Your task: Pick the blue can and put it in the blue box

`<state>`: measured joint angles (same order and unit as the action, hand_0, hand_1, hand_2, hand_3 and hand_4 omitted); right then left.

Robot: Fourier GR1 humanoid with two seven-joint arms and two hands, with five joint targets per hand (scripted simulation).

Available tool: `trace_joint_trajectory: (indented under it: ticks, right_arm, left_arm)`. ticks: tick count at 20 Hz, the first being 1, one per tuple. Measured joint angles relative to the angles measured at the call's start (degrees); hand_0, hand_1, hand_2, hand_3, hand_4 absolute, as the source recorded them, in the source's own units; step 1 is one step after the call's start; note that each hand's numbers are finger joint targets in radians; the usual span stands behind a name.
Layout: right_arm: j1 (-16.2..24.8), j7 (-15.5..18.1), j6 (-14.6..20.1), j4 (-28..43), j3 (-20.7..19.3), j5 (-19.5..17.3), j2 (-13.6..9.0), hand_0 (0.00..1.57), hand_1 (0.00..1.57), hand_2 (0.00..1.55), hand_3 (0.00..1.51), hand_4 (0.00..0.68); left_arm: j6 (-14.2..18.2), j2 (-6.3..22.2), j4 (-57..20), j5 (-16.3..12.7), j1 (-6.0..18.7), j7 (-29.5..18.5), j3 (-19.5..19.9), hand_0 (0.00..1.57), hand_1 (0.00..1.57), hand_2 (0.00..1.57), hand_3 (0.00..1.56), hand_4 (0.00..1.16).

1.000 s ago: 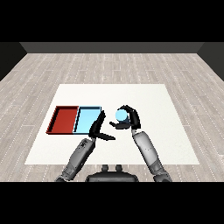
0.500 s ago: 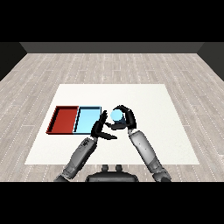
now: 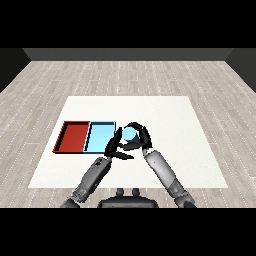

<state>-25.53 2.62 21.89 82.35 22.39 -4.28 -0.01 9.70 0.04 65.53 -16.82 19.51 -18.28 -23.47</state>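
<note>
The blue can is held above the table, and my right hand is curled round it, just right of the light blue tray. My left hand hovers right below and left of the can with its fingers spread straight, near the tray's right edge. The can's lower part is hidden by the fingers.
A red tray lies directly left of the light blue tray, touching it. Both sit on the left part of the white table, which stands on a wooden floor.
My right hand has carried the blue can leftward, closer to the light blue tray. My left hand has stayed about where it was, so the two hands now nearly meet.
</note>
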Motion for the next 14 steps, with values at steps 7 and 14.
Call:
trace_joint_trajectory:
  ticks: [7, 14]
  right_arm:
    - [-0.4, 1.5, 3.0, -1.0, 2.1, 5.3, 0.0, 1.46, 1.46, 1.45, 1.39, 0.589]
    - [-1.9, 3.5, 5.0, -2.7, 3.8, 10.0, 0.0, 1.47, 1.47, 1.46, 1.39, 0.601]
  left_arm:
    - [3.1, 0.0, -1.8, -3.7, 2.5, -1.7, -3.8, 0.0, 0.0, 0.0, 0.0, 0.0]
    - [5.2, 0.0, -2.9, -7.4, 4.9, -2.7, -6.7, 0.0, 0.0, 0.0, 0.0, 0.37]
